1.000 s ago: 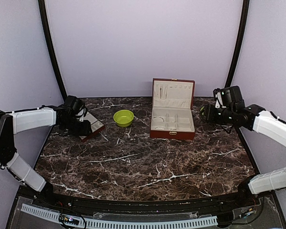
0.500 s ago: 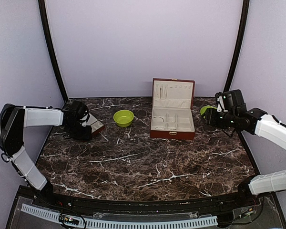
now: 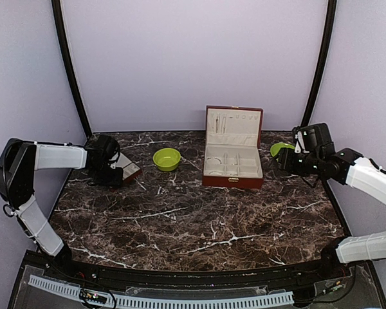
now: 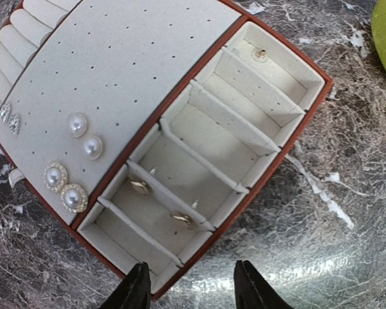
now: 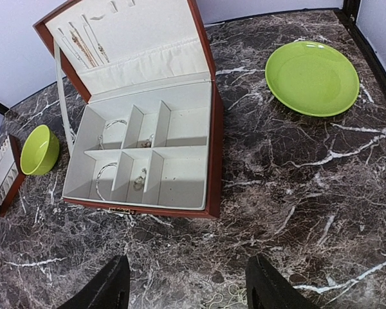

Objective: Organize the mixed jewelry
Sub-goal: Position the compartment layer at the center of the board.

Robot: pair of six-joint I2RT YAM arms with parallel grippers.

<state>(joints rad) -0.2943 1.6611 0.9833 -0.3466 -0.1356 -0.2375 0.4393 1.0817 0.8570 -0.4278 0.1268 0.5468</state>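
- The left jaws are partly open and hold nothing. They hang over the tray (image 4: 128, 58), and its near corner is right in front of them.
- Some of the jewelry sits in that tray. Two pearl studs (image 4: 78, 124) and two round studs (image 4: 55, 176) are on the flat pad, ahead and to the left of the left jaws.
- Two tiny bits (image 4: 139, 187) lie in the slots just ahead of the left jaws. One more stud (image 4: 260, 55) is in the far slot.
- The right jaws are partly open and hold nothing too. The box (image 5: 213, 161) stands open ahead of them and to the left. It has hoops (image 5: 112, 123) in its slots and chains (image 5: 83, 45) in the lid.
- The plate (image 5: 312, 77) is far ahead of the right jaws, a bit to the right. The bowl (image 5: 38, 149) is far off to their left, past the box.
- I think this is the step of getting ready to pick. No piece is lifted yet.
- Next, I think the left jaws must go down into one slot and pinch one tiny bit. The slot walls are close, so the jaws must go in straight. The bit is thin, so it could slip out.
- The tabletop (image 5: 296, 193) is dark stone with white veins. It looks hard and smooth. A small piece dropped there may be hard to spot.
- The room has plain pale purple walls (image 3: 193, 58) and two black poles (image 3: 67, 64) at the back.
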